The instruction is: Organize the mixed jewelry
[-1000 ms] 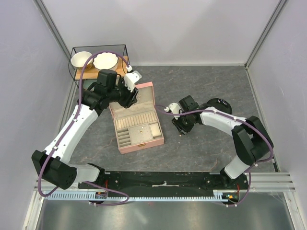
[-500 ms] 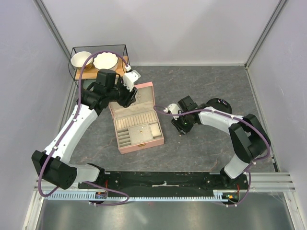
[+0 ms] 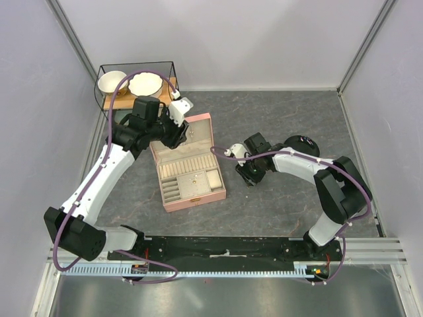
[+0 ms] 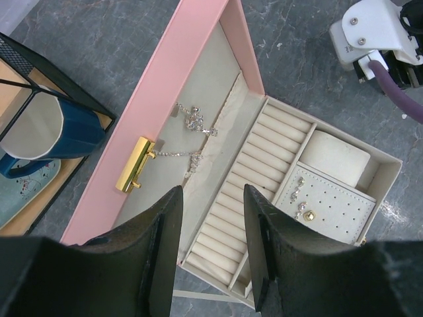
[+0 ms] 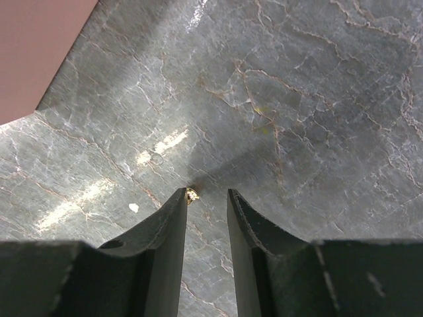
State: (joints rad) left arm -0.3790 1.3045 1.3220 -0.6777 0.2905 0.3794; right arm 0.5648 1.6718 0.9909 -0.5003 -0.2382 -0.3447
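The tiny gold piece (image 5: pixel 192 194) lies on the table (image 5: pixel 317 99) at the very tip of the right gripper (image 5: pixel 205 193), seemingly against one finger's inner edge beside its narrow, empty gap, while the left gripper (image 4: pixel 211 191), jaws parted and empty, hangs well apart over the pink box (image 4: pixel 162 86).

- Pink box (image 4: pixel 158 99), cream-lined, ahead of the black left pincer (image 4: pixel 213 191); shiny gold clasp (image 4: pixel 135 165) on the lid.
- Silvery chain (image 4: pixel 192 125) beyond that pincer's tips.
- Pale gold bead (image 5: pixel 192 193) at the tip of the black right pincer (image 5: pixel 206 195).
- Dark grey table (image 5: pixel 297 99) beneath, marbled with white and tan veins.
- Deep blue mug (image 4: pixel 49 129), far left of the left pincer.
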